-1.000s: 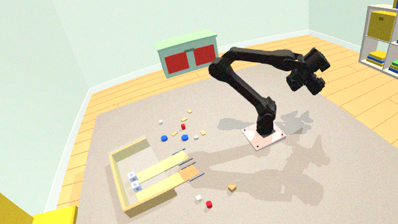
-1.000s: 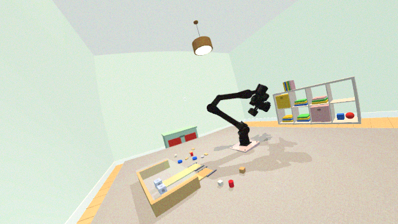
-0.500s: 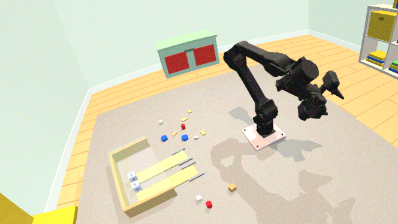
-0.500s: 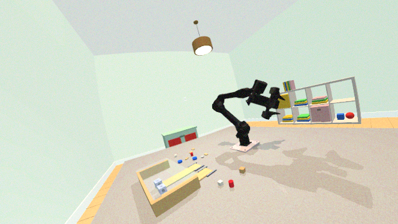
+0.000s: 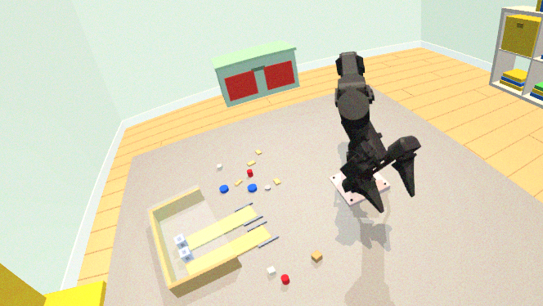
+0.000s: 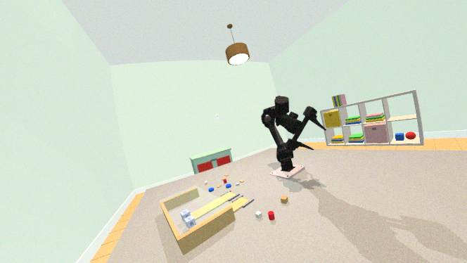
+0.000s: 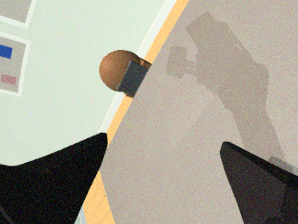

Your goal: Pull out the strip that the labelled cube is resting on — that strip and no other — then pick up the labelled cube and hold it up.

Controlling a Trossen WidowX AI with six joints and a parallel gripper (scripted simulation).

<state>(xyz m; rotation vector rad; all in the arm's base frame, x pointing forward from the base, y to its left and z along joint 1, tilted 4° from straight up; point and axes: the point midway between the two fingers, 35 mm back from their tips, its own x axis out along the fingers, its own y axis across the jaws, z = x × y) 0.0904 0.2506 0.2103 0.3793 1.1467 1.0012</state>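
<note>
End effector (image 5: 394,196) wide open, holding nothing, arm folded over its base (image 5: 360,187), well away from the tray (image 5: 204,275). Two cubes (image 5: 182,247) sit side by side at the tray's closed end, each on a yellow strip (image 5: 222,227); labels are too small to read, the nearer one possibly "R". Loose blocks lie around.
</note>
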